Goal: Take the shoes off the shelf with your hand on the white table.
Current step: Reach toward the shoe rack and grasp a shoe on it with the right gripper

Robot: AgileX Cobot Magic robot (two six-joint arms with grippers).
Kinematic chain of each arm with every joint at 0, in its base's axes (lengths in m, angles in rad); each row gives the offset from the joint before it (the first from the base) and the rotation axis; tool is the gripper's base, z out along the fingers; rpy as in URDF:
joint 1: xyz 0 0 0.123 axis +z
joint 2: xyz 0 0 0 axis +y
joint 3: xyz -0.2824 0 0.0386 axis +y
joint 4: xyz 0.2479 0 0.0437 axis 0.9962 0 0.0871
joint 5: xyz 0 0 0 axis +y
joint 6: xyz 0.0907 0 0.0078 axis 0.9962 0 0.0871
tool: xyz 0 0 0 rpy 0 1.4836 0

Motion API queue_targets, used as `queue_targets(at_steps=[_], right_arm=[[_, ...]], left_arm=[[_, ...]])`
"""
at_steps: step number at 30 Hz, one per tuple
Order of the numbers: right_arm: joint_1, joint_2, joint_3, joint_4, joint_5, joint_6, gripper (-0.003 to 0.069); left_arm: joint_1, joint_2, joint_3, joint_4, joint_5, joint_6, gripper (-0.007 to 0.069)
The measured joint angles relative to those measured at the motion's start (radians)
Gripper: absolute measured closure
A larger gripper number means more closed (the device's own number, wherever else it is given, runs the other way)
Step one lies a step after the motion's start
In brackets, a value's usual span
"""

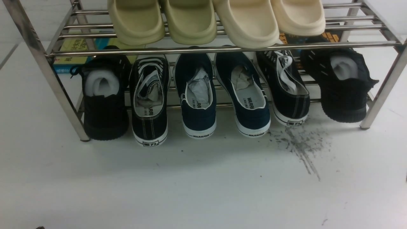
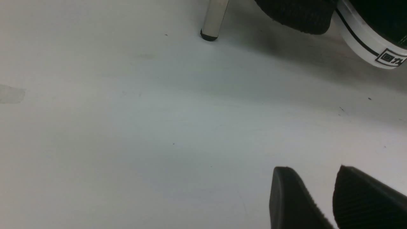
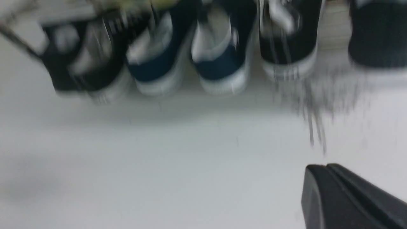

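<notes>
At the centre of the front view, on the lower tier of the steel shoe rack [image 1: 203, 50], the navy Warrior slip-ons [image 1: 198, 119] sat heels outward, untouched, so the task seemed at its approach step. The right gripper [image 3: 326, 171] hung over the white table [image 1: 203, 184] facing the pair with jaws pressed together and would need to spread before gripping a heel, while the left gripper [image 2: 314, 171] hovered spread and empty.
</notes>
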Motion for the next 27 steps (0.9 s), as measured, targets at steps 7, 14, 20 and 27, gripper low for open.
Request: queue_targets(at_steps=[7,14,20,27], right_arm=[[0.026,0.426,-0.266,-0.045,0.31,-0.01,0.0644],[0.361,0.68,-0.532,-0.1,0.288,0.058,0.0613],[0.572,0.861,-0.767,-0.44,0.239,0.346,0.0533],[0.637,1.035,-0.943,-0.565,0.185,0.432,0.0336]], left_arm=[[0.0,0.0,0.0,0.0,0.0,0.0,0.0385],[0.0,0.0,0.0,0.0,0.0,0.0,0.0385],[0.0,0.0,0.0,0.0,0.0,0.0,0.0385],[0.0,0.0,0.0,0.0,0.0,0.0,0.0385]])
